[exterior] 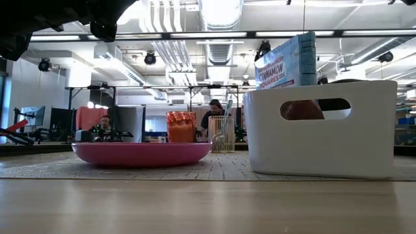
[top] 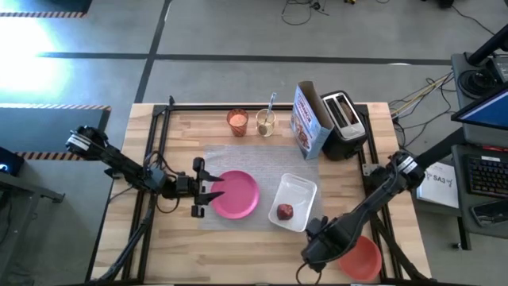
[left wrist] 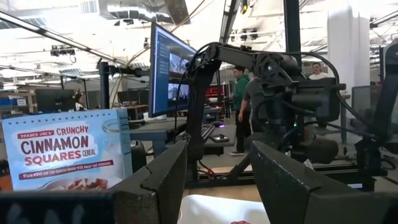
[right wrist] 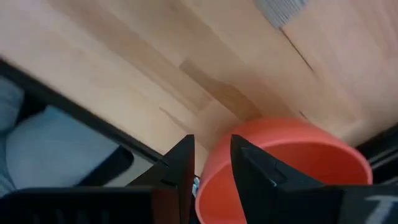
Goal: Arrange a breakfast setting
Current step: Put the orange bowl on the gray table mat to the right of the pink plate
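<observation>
At the lower right of the high view, the right gripper (right wrist: 211, 165) has its jaws part open over the rim of the orange-red bowl (right wrist: 283, 162), far from the grey mat (top: 246, 171).

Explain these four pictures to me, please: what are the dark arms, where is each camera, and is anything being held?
Two robot arms work at a wooden table. One camera looks down from above, one sits at table height, one rides each wrist. The left gripper stands open at the edge of the pink plate, which lies on a grey mat. The right gripper is part open over the rim of an orange-red bowl near the table's corner. A white bin holds a red apple. Behind stand two cups, a cereal box and a toaster.
</observation>
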{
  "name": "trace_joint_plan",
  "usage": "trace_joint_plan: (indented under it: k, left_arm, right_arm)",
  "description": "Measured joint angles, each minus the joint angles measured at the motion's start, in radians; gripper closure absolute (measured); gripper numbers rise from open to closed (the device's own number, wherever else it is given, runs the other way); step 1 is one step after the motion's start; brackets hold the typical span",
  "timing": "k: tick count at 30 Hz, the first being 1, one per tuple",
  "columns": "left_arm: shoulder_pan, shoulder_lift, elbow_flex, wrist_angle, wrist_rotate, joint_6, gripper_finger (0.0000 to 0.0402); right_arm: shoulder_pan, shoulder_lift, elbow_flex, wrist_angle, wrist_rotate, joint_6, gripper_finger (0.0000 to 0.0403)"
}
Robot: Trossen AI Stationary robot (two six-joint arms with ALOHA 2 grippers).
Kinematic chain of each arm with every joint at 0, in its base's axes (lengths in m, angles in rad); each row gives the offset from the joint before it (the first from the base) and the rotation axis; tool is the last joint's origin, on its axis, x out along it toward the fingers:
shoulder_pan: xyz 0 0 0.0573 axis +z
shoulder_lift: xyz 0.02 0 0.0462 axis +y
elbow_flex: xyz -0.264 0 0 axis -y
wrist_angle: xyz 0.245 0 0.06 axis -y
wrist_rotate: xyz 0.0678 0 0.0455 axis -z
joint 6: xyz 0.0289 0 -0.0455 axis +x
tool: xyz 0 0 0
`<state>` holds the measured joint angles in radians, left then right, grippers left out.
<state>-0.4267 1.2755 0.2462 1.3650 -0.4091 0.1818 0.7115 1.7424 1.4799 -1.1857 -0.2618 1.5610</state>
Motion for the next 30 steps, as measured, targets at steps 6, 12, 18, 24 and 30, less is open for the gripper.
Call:
trace_joint_plan:
  k: [6, 12, 18, 24, 30]
  left_arm:
    - [0.0, 0.0, 0.0, -0.012, 0.0, 0.006, 0.0239]
    - [0.0, 0.0, 0.0, -0.012, 0.0, 0.124, 0.0239]
    - [0.0, 0.0, 0.016, -0.01, 0.0, 0.153, 0.0239]
    - [0.0, 0.0, 0.025, -0.012, 0.0, 0.184, 0.0239]
    - [0.0, 0.0, 0.028, -0.014, 0.0, 0.207, 0.0239]
  right_arm:
    - [0.042, 0.0, -0.034, -0.002, -0.004, 0.204, 0.031]
    - [0.074, 0.0, -0.037, 0.012, -0.007, 0.335, 0.0309]
    - [0.081, 0.005, -0.037, 0.017, 0.0, 0.41, 0.0309]
    - [0.09, 0.022, -0.037, 0.024, 0.0, 0.464, 0.0309]
    - [0.101, 0.049, -0.037, 0.028, 0.0, 0.48, 0.0309]
